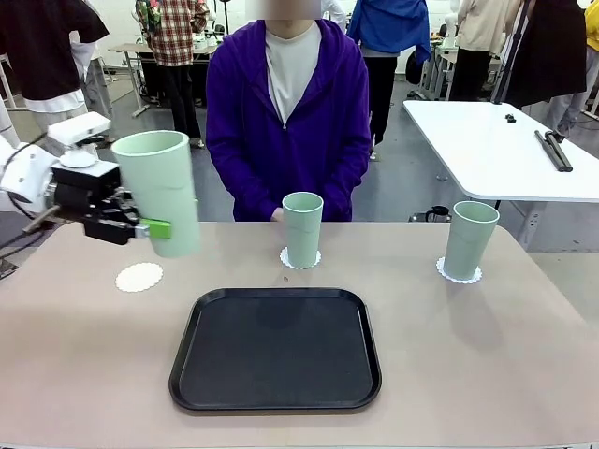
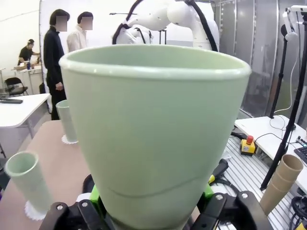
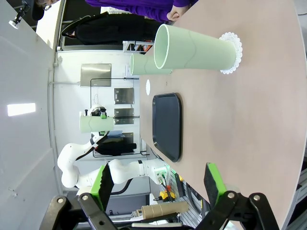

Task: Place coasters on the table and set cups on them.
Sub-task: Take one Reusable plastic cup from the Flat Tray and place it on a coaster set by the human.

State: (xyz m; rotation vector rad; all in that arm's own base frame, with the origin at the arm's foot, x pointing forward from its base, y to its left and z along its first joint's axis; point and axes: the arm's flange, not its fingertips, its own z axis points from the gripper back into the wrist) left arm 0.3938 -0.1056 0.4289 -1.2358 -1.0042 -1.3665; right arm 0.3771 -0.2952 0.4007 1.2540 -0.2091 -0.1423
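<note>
The left gripper (image 1: pixel 154 228) hangs above the table's (image 1: pixel 75 355) left side, clamped on a mint-green cup (image 1: pixel 159 192); the right gripper (image 3: pixel 158 184) stands spread wide.

Front view faces the person across the table (image 1: pixel 84 374); both wrist views, the right rolled sideways, share that tabletop.

Robotics lab, white worktables (image 1: pixel 496 150), bystanders behind, emergency-stop button (image 2: pixel 248 144) beside cabling

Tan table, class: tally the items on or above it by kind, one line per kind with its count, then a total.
Mint-green cups: 3
White lacy coasters: 3
Black tray: 1
Total: 7
</note>
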